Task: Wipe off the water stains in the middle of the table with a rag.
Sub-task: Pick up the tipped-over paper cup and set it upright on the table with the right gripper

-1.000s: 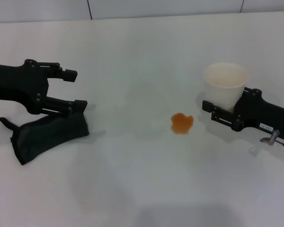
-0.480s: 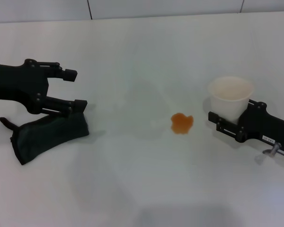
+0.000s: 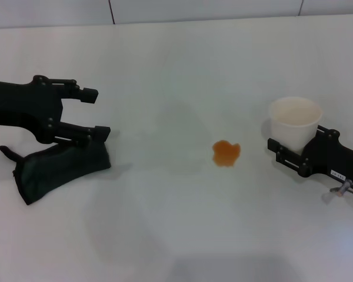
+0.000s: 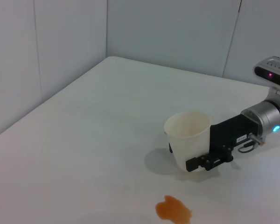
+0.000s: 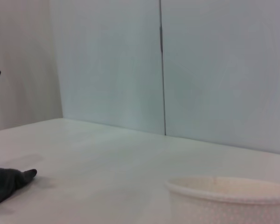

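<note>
The water stains (image 3: 226, 153) are a small orange-brown blot in the middle of the white table (image 3: 165, 59). The blot also shows in the left wrist view (image 4: 173, 210). The dark green rag (image 3: 59, 167) lies bunched at the left. Its tip shows in the right wrist view (image 5: 4, 182). My left gripper (image 3: 94, 113) is open and empty, its lower finger well above the rag's far edge. My right gripper (image 3: 303, 141) is shut on a white paper cup (image 3: 295, 120), upright, right of the blot. The left wrist view shows that gripper (image 4: 203, 158) and cup (image 4: 186, 140) too.
Grey wall panels (image 4: 168, 32) stand behind the table's far edge. The cup's rim (image 5: 228, 191) fills the near part of the right wrist view. Bare tabletop lies between the rag and the blot.
My right gripper has carried the cup to the right and a little nearer, away from the blot. The left gripper and the rag have barely moved.
</note>
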Tool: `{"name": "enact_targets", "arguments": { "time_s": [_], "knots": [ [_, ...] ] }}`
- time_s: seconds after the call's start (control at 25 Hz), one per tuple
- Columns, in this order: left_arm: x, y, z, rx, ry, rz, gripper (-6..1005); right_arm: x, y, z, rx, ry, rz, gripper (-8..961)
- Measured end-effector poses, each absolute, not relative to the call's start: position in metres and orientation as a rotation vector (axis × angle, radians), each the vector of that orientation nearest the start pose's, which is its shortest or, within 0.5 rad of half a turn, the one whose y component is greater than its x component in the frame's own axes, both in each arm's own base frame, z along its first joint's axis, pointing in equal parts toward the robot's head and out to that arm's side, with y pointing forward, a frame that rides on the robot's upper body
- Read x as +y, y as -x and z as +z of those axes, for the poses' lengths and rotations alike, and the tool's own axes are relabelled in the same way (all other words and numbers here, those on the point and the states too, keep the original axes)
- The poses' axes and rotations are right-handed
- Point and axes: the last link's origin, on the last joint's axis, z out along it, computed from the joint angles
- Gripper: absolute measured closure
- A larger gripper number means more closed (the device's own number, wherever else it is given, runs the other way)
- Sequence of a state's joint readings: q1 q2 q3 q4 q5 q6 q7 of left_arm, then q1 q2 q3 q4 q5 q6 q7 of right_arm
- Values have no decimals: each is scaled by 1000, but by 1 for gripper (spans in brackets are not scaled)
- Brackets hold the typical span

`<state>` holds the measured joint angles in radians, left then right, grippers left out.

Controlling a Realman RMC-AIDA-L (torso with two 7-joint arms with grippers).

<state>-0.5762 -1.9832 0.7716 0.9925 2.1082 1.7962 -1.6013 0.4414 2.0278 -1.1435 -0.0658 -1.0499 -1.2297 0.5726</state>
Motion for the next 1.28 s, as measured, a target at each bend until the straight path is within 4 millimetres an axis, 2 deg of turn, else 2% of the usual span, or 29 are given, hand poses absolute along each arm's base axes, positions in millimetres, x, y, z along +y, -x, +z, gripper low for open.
{"name": "enact_targets", "arguments": {
  "time_s": [1.28],
  "knots": [
    [340, 231, 68, -427, 2944, -352, 120, 284, -337, -50, 506, 2276, 639, 274]
  ]
}}
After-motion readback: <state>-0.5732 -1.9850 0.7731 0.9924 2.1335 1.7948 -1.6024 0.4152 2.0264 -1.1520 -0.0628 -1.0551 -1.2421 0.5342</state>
